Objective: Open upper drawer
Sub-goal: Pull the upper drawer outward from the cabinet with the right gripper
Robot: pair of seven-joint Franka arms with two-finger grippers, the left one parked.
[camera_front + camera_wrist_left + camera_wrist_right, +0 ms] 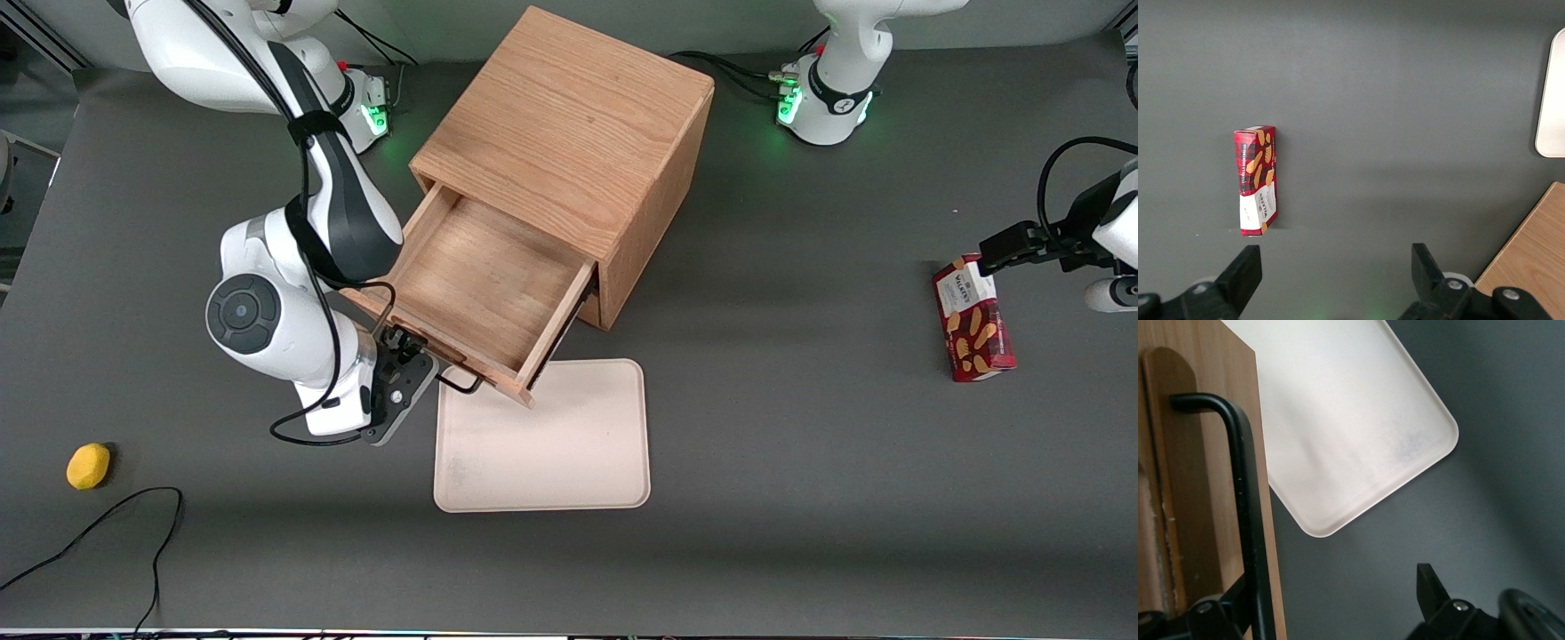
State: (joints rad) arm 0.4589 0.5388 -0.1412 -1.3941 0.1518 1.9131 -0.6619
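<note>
The upper drawer (484, 276) stands pulled well out of the wooden cabinet (569, 133), its inside bare. Its black wire handle (459, 383) runs along the drawer front, which overhangs the tray's edge. My right gripper (416, 354) is at the drawer front, at the handle's end toward the working arm. In the right wrist view the gripper (1331, 597) is open: the handle (1245, 487) runs along the drawer front (1205, 440) close by one finger (1228, 613), and the second finger (1429, 587) is well apart from it over the table. The lower drawer is hidden under the upper one.
A beige tray (551, 444) lies on the grey table in front of the drawer, also in the right wrist view (1358, 420). A yellow lemon (88, 466) and a black cable (107, 524) lie toward the working arm's end. A red biscuit box (973, 320) lies toward the parked arm's end.
</note>
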